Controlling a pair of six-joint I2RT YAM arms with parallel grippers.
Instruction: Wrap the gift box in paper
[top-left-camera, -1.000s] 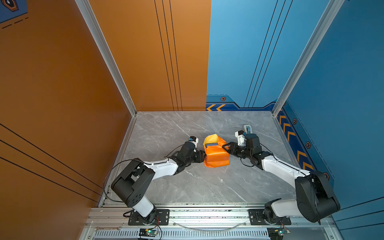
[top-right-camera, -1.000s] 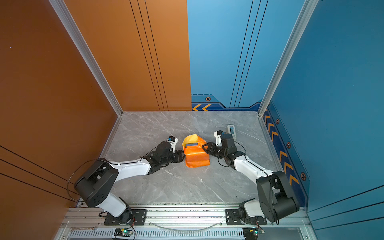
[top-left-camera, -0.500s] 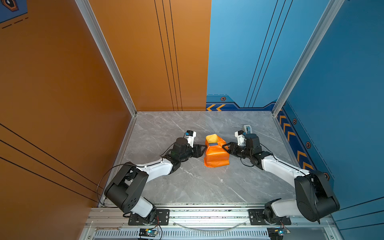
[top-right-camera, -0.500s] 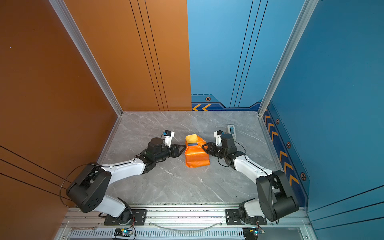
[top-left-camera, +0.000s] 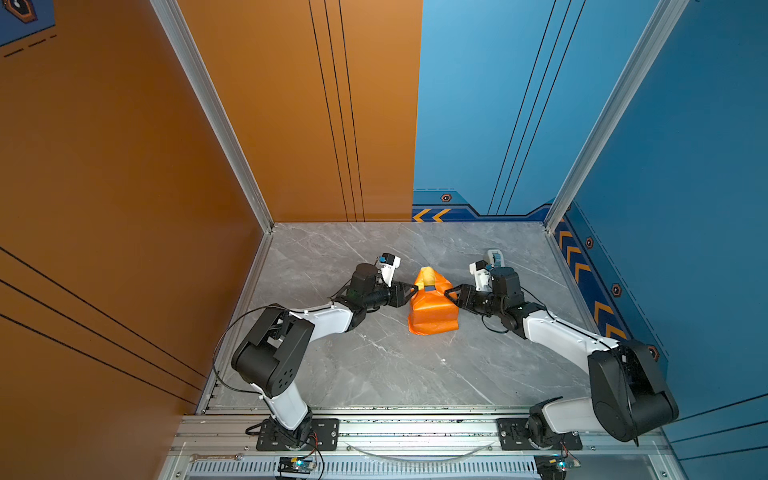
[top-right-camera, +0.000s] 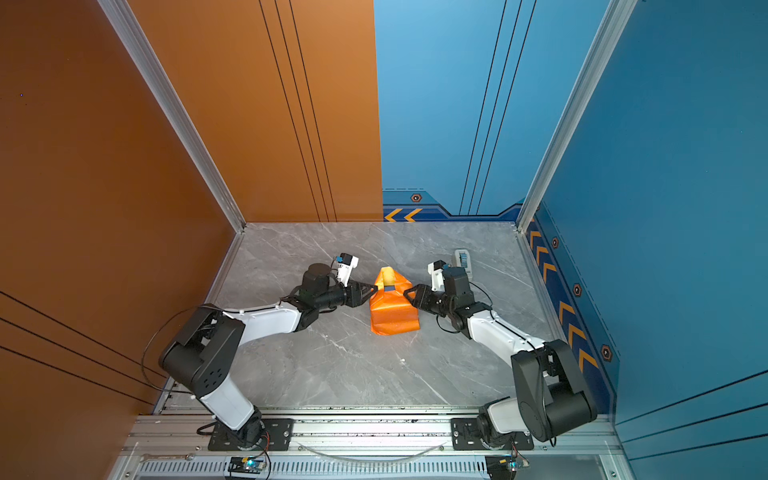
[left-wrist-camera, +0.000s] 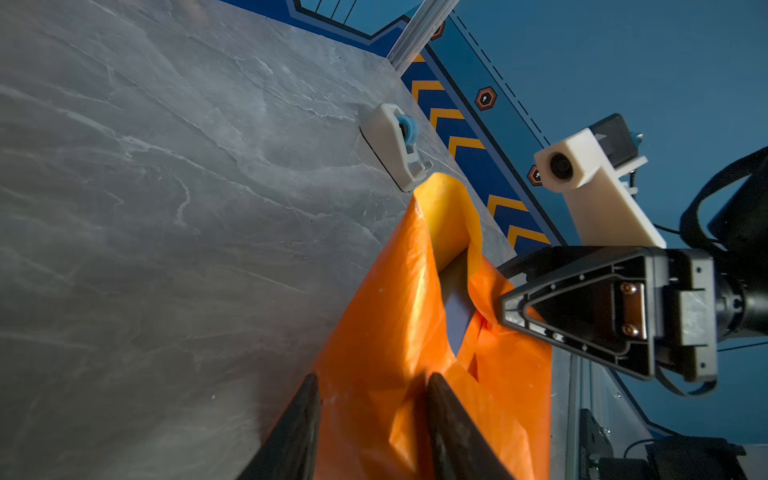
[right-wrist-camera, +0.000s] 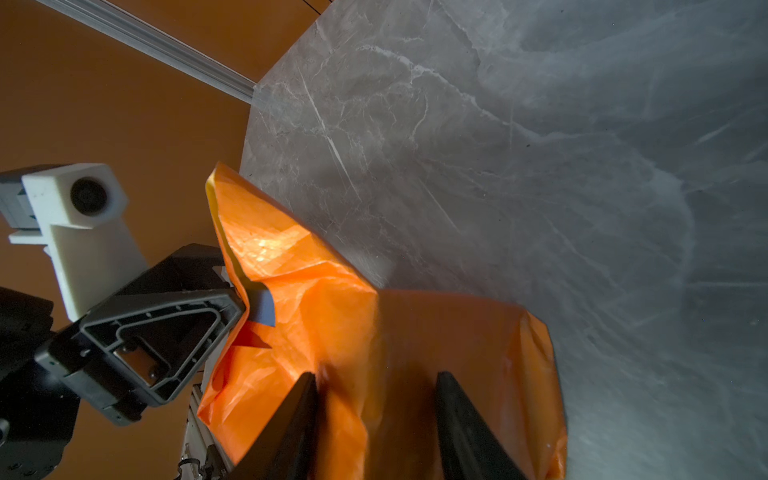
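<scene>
Gift box (left-wrist-camera: 455, 320) near middle of worktop (top-left-camera: 374, 374), under paper (top-left-camera: 432, 311), navy patch bare. Left end effector (top-left-camera: 413, 289), right end effector (top-left-camera: 448, 293): jaws part-open astride folds, grip unclear. Risk: opposed pulls could tear paper; loose flap may spring open, box slide.

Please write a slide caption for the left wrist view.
Orange paper folded over the gift box, one navy patch uncovered, right pincer touching the paper.
</scene>
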